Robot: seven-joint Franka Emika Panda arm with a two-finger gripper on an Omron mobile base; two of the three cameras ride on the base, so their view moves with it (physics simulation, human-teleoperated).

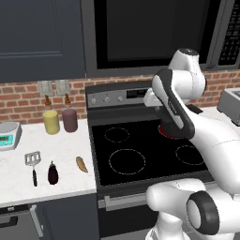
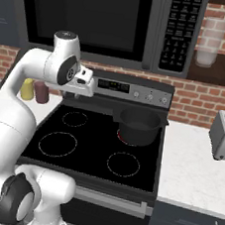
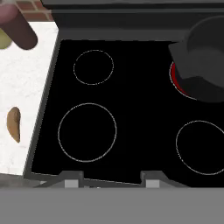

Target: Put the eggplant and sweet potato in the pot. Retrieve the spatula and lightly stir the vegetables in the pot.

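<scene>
eggplant (image 1: 53,173): lying on the white worktop (image 1: 18,180) left of the stove, long axis running near to far, stem end pointing far.
sweet potato (image 1: 81,164): lying just right of it, apart, angled far-left to near-right.
spatula (image 1: 33,165): lying left of the eggplant, head far, handle pointing near.
pot (image 2: 139,125): sitting upright on the far right burner, which is glowing red.
pincer (image 3: 109,178): hovering above the cooktop, fingers standing moderately apart, gripping nothing, touching nothing.

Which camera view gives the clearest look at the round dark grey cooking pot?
The right base view: the round dark grey cooking pot shows whole, open top and walls, on the glowing red back burner. The hand view cuts it off at the upper right corner. In the left base view the white arm covers that burner.
</scene>
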